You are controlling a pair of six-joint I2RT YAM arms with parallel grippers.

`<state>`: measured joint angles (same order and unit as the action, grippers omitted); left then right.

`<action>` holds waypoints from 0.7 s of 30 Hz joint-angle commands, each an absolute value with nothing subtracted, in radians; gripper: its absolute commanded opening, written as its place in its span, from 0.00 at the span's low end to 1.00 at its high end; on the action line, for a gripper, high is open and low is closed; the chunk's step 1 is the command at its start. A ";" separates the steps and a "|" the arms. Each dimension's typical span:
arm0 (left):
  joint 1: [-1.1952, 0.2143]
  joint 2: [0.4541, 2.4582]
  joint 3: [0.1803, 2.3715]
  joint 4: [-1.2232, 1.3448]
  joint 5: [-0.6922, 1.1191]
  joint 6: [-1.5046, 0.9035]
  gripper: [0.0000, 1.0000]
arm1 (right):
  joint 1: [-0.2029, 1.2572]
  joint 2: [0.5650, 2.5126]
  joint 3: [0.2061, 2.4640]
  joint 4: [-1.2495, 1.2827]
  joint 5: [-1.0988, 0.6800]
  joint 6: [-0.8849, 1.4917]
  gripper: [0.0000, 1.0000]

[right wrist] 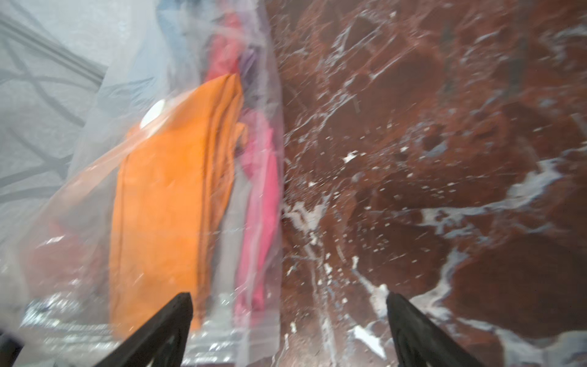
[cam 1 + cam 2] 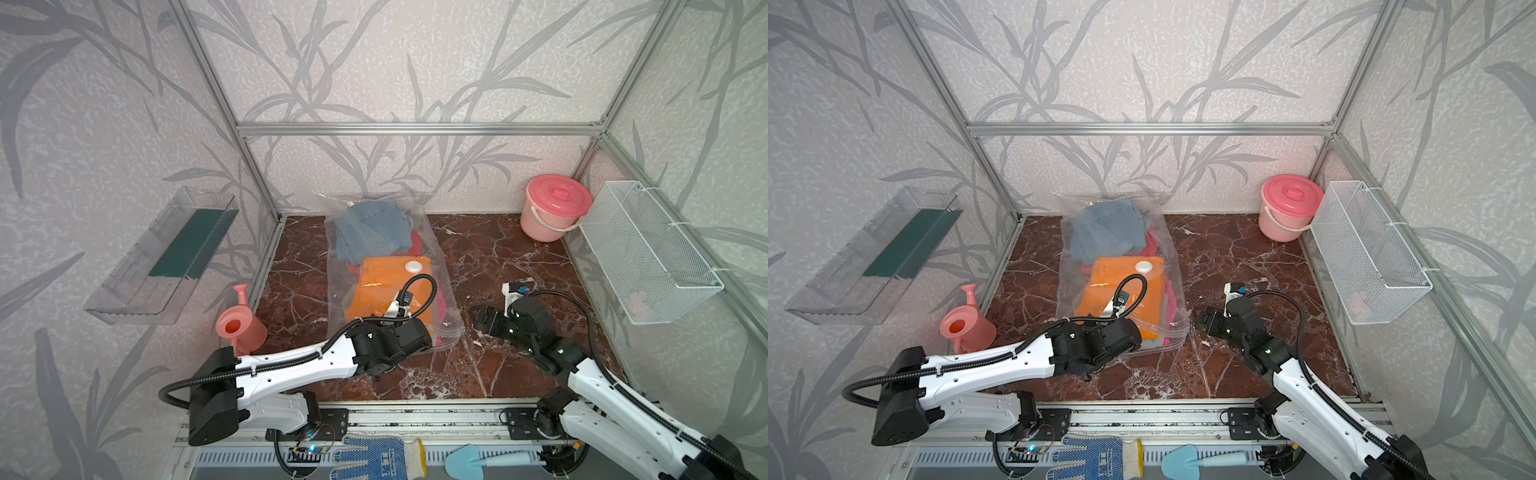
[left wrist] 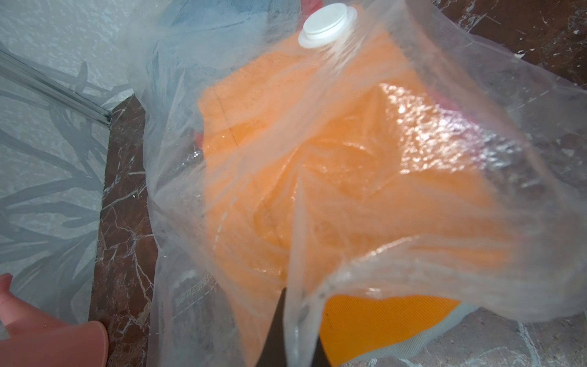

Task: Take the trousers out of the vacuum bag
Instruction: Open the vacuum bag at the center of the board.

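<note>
left gripper point(image 3: 297, 333) pinching vacuum bag point(image 2: 338, 291) mouth film | right gripper point(image 1: 289, 298) spread, empty, beside that mouth | trousers point(image 2: 380, 286) stacked lengthwise, seemingly deeper inside

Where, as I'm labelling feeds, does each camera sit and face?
Top views: high at the front, looking down toward the back wall; left arm, right arm and the vacuum bag show.
Left wrist: on the left arm, facing orange trousers past the left gripper, shut on the vacuum bag.
Right wrist: low over the floor, facing the bag's side past the open right gripper.
Both wrist views share the white valve.
</note>
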<state>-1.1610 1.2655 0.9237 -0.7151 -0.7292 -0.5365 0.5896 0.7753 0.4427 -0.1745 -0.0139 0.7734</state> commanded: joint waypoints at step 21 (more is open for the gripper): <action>-1.152 1.234 1.037 -0.558 -0.686 -0.341 0.00 | 1.298 0.924 0.356 0.244 0.462 1.040 0.76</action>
